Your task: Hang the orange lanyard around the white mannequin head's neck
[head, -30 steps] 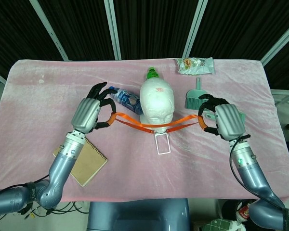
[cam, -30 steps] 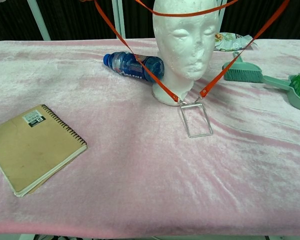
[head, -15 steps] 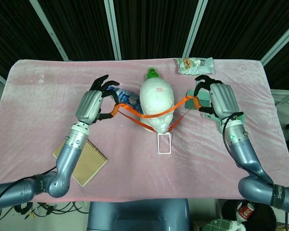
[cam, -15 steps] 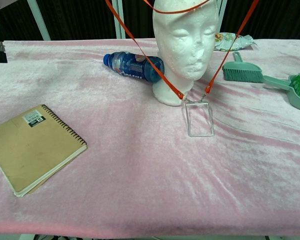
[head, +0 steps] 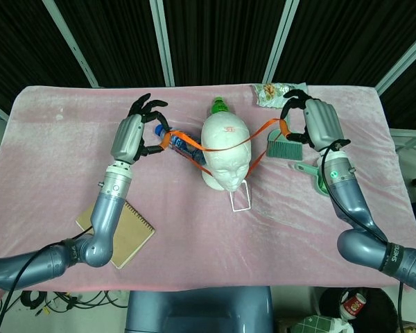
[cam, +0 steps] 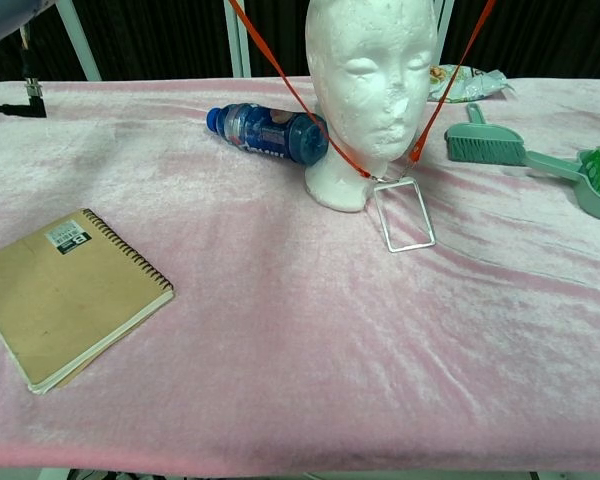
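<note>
the head view looks steeply down from above the robot onto the whole pink table (head: 55, 104), far edge and dark curtain at the top. the chest view sits low and close at the near edge, facing forward and tilted down across the cloth. both share the mannequin head (head: 225, 149), blue bottle (cam: 270, 132), notebook (cam: 65, 290) and green brush (cam: 485, 145).

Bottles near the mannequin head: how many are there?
2. A blue bottle lies on its side left of the mannequin head; a green-capped bottle stands behind it, mostly hidden.
</note>
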Motion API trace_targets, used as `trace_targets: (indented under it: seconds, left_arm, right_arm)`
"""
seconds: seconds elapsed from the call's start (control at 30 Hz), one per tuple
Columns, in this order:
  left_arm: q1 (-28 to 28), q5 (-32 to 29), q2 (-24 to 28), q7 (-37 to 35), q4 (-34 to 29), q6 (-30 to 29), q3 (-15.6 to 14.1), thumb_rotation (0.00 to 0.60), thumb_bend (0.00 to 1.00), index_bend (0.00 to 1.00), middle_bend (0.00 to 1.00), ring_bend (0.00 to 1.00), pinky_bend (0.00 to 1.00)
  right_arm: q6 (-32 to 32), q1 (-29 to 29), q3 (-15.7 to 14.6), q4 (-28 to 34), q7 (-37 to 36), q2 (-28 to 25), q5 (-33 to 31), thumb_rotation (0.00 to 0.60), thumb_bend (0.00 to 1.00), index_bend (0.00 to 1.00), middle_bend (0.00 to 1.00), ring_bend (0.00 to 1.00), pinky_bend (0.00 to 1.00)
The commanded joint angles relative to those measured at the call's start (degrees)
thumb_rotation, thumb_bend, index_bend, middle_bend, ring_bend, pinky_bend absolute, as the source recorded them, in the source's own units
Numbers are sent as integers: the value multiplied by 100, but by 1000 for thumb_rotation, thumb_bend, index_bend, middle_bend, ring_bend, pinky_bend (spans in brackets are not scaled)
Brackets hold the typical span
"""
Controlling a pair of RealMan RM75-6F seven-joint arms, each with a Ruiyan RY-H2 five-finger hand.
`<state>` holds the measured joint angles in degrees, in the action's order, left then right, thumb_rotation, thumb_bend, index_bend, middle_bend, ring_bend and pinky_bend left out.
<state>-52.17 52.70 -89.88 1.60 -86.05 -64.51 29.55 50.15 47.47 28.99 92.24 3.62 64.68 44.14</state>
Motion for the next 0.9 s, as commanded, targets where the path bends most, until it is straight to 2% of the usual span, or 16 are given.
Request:
trace_targets:
  seconds: [0.03,0.37,0.9]
  left_arm:
    - [-129,-31,-220,27,462,-7,10,600,464,606,229,1,35]
    - [-488,52,-863,-193,1786,138,23,600,463,591,229,1,35]
    - [-1032,151,-1847,-1017,4077,853,46,600,458,585,231,1,35]
  right_arm:
    - [-222,190,-18,-326,-6,113,-155,600,482,837,253,347,303]
    - [-799,791,-89,-1485,43,615,-507,600,482,837,253,347,303]
    - [-1764,1741,-363,-3717,203,1756,-963,600,484,837,253,349,303]
